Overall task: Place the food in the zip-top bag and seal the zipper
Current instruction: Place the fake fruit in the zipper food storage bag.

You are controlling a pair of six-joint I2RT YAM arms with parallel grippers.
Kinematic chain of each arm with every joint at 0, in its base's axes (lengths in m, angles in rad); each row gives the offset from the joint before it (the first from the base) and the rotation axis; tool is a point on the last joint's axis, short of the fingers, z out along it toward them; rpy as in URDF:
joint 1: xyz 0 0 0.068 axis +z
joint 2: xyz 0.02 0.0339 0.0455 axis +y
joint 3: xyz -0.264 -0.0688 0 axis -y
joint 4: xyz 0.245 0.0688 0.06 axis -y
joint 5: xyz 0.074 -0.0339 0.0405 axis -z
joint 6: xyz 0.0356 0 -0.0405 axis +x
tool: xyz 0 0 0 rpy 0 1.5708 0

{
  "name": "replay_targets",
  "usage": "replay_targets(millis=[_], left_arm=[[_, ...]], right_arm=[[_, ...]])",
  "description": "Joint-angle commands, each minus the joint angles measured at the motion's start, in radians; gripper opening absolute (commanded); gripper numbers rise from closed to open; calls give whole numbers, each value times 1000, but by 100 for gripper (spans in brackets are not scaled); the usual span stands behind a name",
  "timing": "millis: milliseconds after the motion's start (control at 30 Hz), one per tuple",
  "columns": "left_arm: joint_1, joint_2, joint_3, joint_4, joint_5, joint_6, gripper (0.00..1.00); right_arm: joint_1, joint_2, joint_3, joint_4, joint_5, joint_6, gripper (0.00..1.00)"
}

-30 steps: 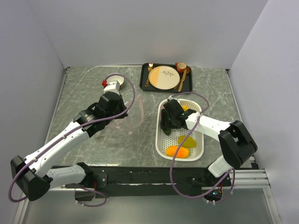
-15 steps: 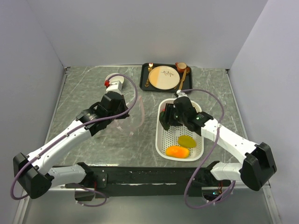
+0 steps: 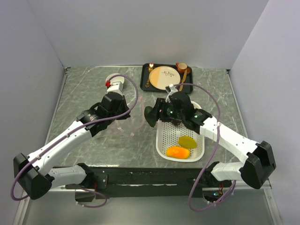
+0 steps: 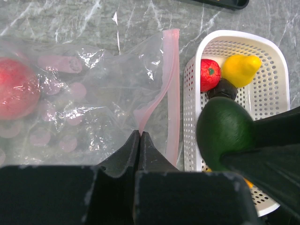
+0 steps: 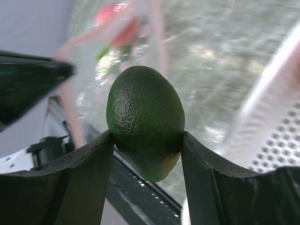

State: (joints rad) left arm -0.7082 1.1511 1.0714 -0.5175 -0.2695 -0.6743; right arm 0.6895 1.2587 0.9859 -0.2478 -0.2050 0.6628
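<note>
The clear zip-top bag (image 4: 93,89) lies on the marble table, its pale pink zipper (image 4: 174,84) facing the basket and a red-pink fruit (image 4: 16,89) inside. My left gripper (image 4: 139,133) is shut on the upper lip of the bag's mouth, also seen from above (image 3: 123,117). My right gripper (image 5: 146,136) is shut on a dark green avocado (image 5: 145,119), held in the air between basket and bag mouth (image 3: 150,115). The white basket (image 3: 159,136) holds an orange piece (image 3: 178,152), a yellow-green piece (image 3: 187,141), a strawberry (image 4: 209,75) and a yellow piece (image 4: 240,69).
A black tray (image 3: 189,86) with a plate (image 3: 164,77), cutlery and a small cup (image 3: 182,67) stands at the back of the table. Grey walls close in the left, back and right sides.
My right gripper has lifted the avocado out of the basket and carried it left toward the bag's mouth. The left gripper has kept its hold on the bag's lip.
</note>
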Motion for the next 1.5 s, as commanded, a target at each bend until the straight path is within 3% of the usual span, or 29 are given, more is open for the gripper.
replay_targets(millis=[0,300,800,1000,1167,1267,1467], left_arm=[[-4,10,-1,39,30,-1,1],[-4,9,13,27,41,18,1],[-4,22,15,40,105,35,1],[-4,13,33,37,81,32,1],[-4,-1,38,36,53,25,1],[-4,1,41,33,38,22,1],[-4,-5,39,27,23,18,1]], right_arm=[[41,56,71,77,-60,23,40],[64,151,68,165,-99,67,40],[67,268,171,148,-114,84,46],[74,281,183,153,-140,61,66],[76,225,151,145,-82,38,92],[73,180,143,121,-41,23,96],[62,67,142,-56,295,12,99]])
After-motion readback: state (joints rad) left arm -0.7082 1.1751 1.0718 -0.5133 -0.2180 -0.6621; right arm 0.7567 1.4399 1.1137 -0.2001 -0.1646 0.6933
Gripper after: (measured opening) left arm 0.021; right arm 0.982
